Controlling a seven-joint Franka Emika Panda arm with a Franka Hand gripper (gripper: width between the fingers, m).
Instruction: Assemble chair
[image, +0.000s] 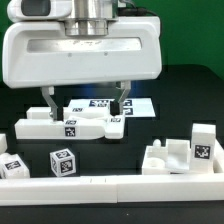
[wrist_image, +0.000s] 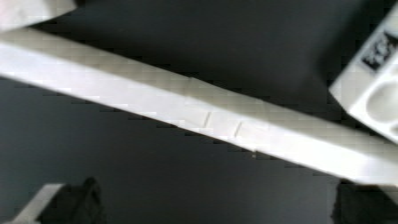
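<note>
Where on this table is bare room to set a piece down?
Bare table between the tagged cube and the notched block; also beyond the marker board toward the exterior view's right. Crowded around the slab.

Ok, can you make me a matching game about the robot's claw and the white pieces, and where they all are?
Things:
1. gripper
2. cube-shaped piece
3. long flat piece
4. upright piece

Place or state:
A. far towards the exterior view's right
B. open, up above the pieces
C. lying flat farther back than the gripper
D. near the front, towards the exterior view's left

Pairs: 1-B, 2-D, 3-C, 4-A.
</note>
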